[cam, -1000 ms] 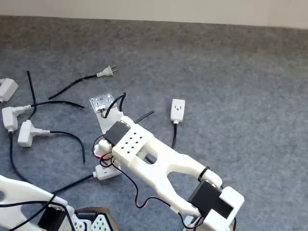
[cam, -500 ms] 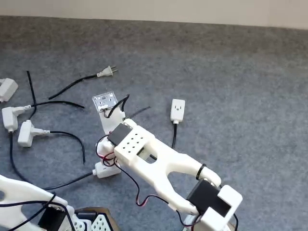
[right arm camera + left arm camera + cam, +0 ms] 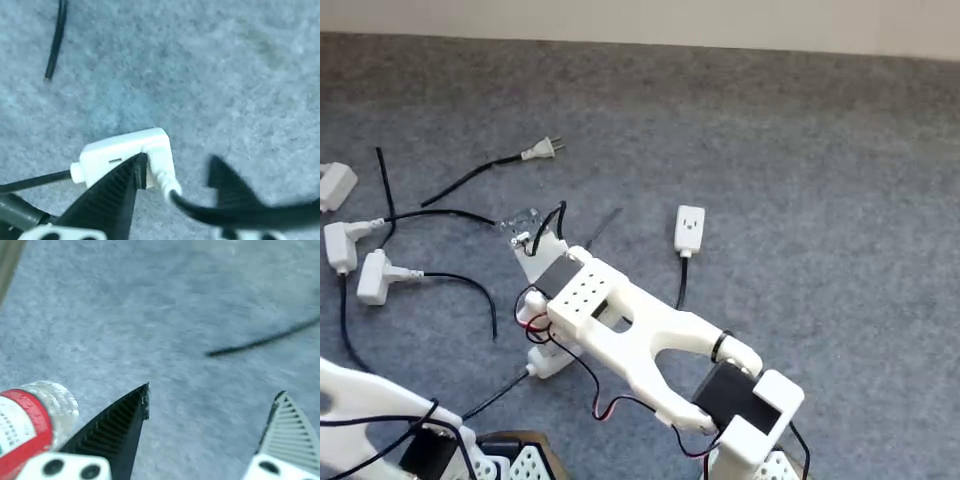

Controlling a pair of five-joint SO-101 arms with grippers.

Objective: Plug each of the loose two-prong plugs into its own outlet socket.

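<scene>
The right gripper [image 3: 175, 167] is hanging low over the grey carpet [image 3: 240, 60]. Its two fingers are moving apart, so it is gripping nothing. The tip of one black finger [image 3: 125, 185] is touching a white block [image 3: 122, 152], and a black cord [image 3: 195, 210] from the block's end is running across the gap. The block is showing a cord at each end, so I think it is a plug already sitting in a socket, but I cannot be sure. I think the fingers are opening to let go of the plug in the block. The loose plug [image 3: 538, 151] is lying farther out on the carpet, well apart from both grippers, with its two prongs pointing away from its cord. The empty socket [image 3: 689, 228] is lying face up on the other side of the right arm [image 3: 640, 335]. It is well apart from the plug, so the two are not joined yet. The left gripper [image 3: 213, 391] is hanging over bare carpet with its fingers apart too and nothing between them. A bottle [image 3: 35, 415] is sitting just beside one finger. I think this arm is sitting back so the right arm is getting room to work.
</scene>
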